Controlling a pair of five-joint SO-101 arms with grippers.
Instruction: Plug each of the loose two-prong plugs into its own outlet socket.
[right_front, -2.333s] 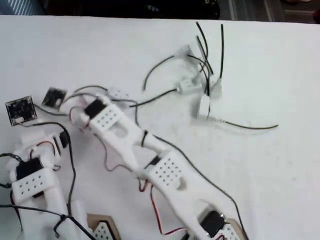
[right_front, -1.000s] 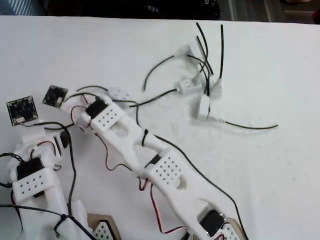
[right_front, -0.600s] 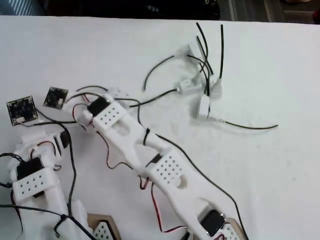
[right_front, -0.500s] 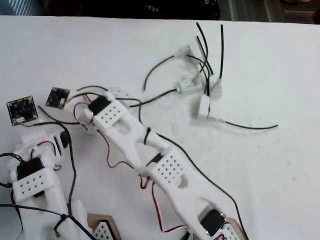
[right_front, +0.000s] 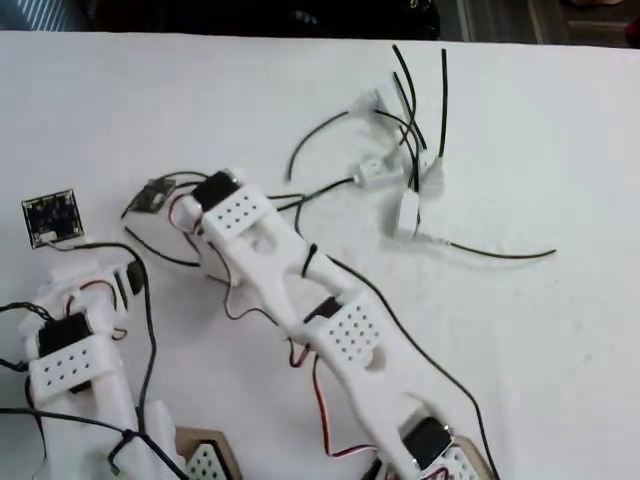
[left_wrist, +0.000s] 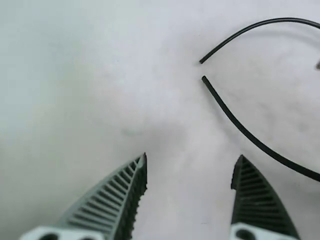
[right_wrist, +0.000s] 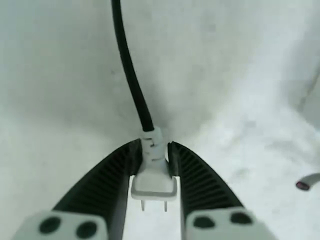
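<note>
Right end effector (right_wrist: 153, 145): found pressed onto a white plastic two-prong plug (right_wrist: 153, 184), dark ribbed fingers (right_wrist: 117, 172) pinching its neck from both sides, prongs pointing back toward the wrist camera. Noted a thick black rubber cord (right_wrist: 129, 65) leaving the plug and running away over the white tabletop (right_wrist: 55, 75). Left end effector (left_wrist: 192, 158): found spread wide, gripping nothing, poised over bare tabletop. Recorded two thin loose black wire ends (left_wrist: 235, 125) lying just beyond its fingertips, near each other but not touching. In the high view, located the white perforated right arm (right_front: 290, 270) stretched diagonally toward the left-centre of the tabletop, and the white left arm (right_front: 75, 350) at the lower left corner. Located a cluster of small white plastic connector blocks (right_front: 372, 174) with tangled black leads (right_front: 442, 90) at upper centre-right, well apart from the tips of both arms. Sockets and plugs within that cluster: not distinguishable.
</note>
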